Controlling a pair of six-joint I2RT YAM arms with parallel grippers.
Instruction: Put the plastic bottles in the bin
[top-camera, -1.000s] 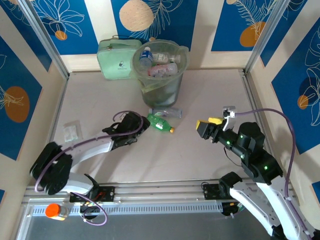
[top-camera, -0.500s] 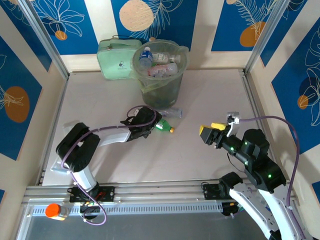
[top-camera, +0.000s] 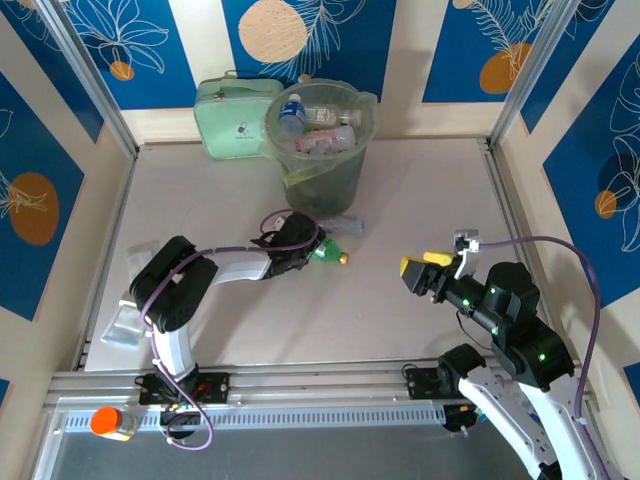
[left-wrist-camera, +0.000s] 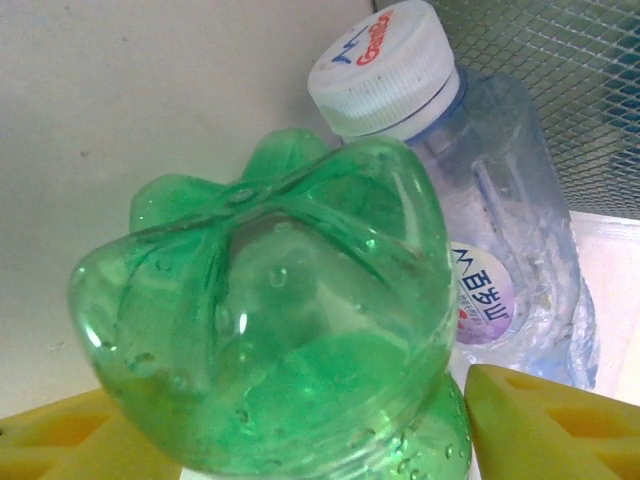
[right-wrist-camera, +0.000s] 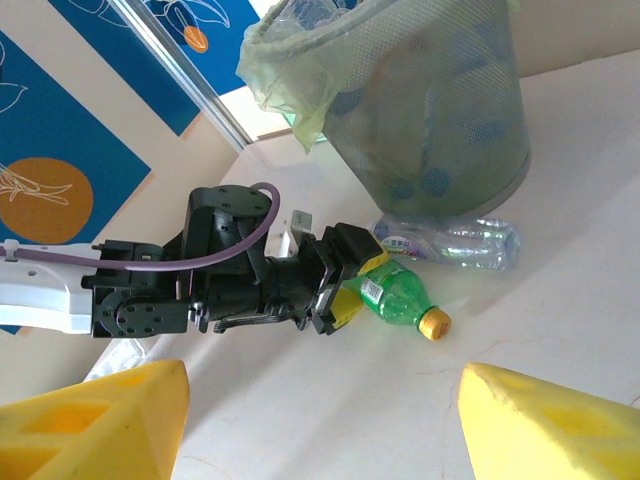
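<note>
One bottle (top-camera: 345, 225) lies between the bin (top-camera: 322, 185) and another bottle (top-camera: 328, 252).

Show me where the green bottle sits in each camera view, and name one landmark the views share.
Top external: green bottle at centre, lying just below the bin.
Left wrist: green bottle in the centre foreground, base toward the camera.
Right wrist: green bottle right of centre, yellow cap at lower right.
Shared landmark: the clear bottle lying beside it, at the bin's foot.

High rear overview; left wrist close, right farther (shared green bottle (right-wrist-camera: 395, 300))
</note>
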